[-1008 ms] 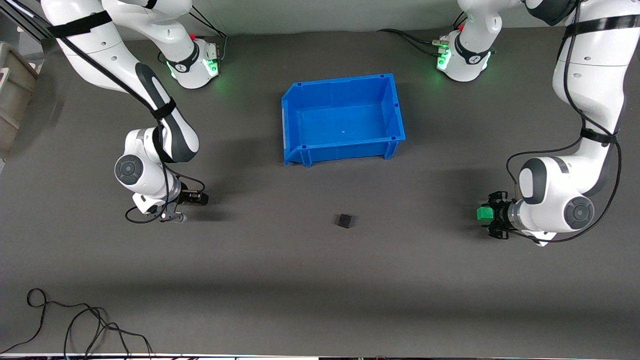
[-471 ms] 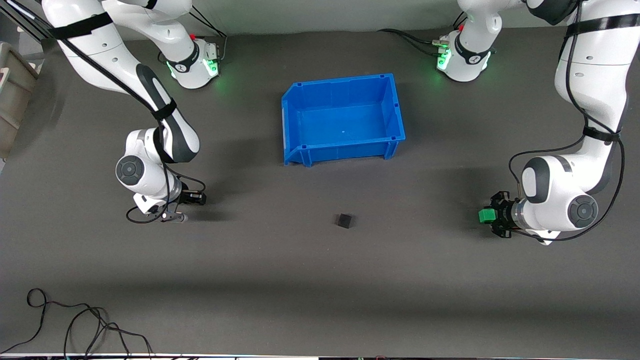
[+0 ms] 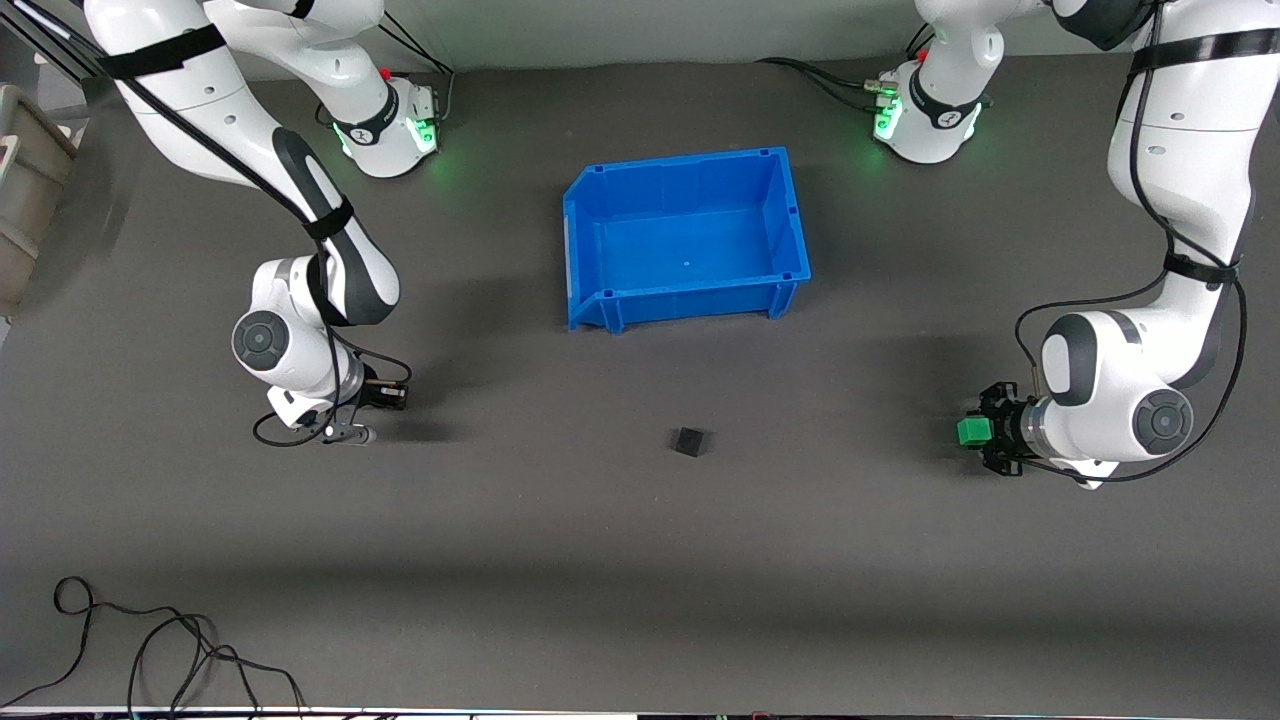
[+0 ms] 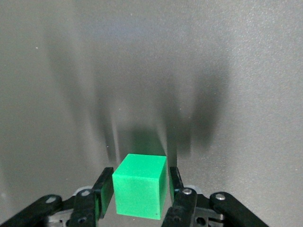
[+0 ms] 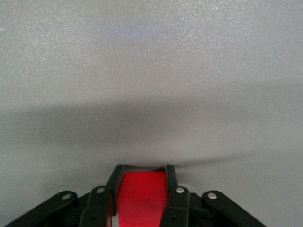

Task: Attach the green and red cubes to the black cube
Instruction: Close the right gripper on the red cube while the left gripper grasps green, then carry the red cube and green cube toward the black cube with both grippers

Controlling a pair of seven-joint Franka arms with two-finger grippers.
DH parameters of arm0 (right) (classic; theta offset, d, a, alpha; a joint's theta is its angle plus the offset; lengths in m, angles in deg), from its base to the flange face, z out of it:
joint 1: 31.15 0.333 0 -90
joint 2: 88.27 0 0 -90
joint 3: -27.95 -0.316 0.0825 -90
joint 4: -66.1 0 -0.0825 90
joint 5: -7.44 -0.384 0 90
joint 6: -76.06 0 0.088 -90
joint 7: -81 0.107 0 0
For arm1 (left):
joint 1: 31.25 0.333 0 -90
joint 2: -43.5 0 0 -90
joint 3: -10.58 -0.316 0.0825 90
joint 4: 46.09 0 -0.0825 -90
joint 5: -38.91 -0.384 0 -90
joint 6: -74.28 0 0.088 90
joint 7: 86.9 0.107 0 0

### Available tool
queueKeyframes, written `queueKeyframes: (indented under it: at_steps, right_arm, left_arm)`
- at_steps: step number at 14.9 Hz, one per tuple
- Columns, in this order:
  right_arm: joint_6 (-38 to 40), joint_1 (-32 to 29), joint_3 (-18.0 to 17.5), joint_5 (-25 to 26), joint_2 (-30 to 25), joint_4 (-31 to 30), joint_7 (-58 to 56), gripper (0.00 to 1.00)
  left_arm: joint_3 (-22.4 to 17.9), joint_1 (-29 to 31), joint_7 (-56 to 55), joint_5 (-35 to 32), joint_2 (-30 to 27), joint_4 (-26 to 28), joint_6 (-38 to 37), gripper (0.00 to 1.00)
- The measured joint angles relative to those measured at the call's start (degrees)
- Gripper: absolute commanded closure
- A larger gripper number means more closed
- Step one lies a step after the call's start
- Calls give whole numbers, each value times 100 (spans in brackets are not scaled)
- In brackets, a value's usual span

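The black cube [image 3: 688,441] lies on the dark grey table, nearer to the front camera than the blue bin. My left gripper [image 3: 966,432] is still part open around the green cube [image 3: 972,431], just above the table toward the left arm's end. In the left wrist view the green cube [image 4: 140,185] sits between the fingers of that gripper [image 4: 140,187], with its shadow on the table. My right gripper [image 3: 400,397] is low over the table toward the right arm's end. In the right wrist view it [image 5: 141,182] is shut on the red cube [image 5: 140,196].
The open blue bin [image 3: 690,297] stands mid-table, between the arm bases and the black cube, with nothing in it. A loose black cable [image 3: 150,640] lies at the table's front edge toward the right arm's end. A beige container [image 3: 25,200] stands past that end.
My left gripper around the green cube has drawn back slightly toward the left arm's end. My right gripper has stayed in place. The black cube has not moved.
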Motion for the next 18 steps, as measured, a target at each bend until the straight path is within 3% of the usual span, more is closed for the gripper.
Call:
queueKeyframes:
  at_steps: [4, 8, 10, 13, 14, 18]
  right_arm:
    - [447, 0, 1, -468, -160, 76, 134, 100]
    - [1474, 12, -1, -505, -574, 478, 780, 100]
    - [2118, 82, -7, -517, -684, 857, 1434, 100]
    - [2549, 464, -26, -537, -690, 1333, 3148, 100]
    - [2561, 635, -34, -573, -678, 1410, 3770, 100]
    - [2557, 1140, -51, -1204, -486, 1739, 5648, 100]
  left_arm:
    - [0, -10, -41, -18, 13, 36, 74, 35]
    - [-5, -13, -79, -99, 15, 59, 74, 38]
    - [-12, -12, -113, -127, 13, 70, 74, 53]
    - [-28, -11, -284, -145, 6, 64, 80, 93]
    - [-32, -11, -318, -152, 4, 64, 79, 100]
    - [-15, -28, -526, -158, -13, -91, 75, 100]
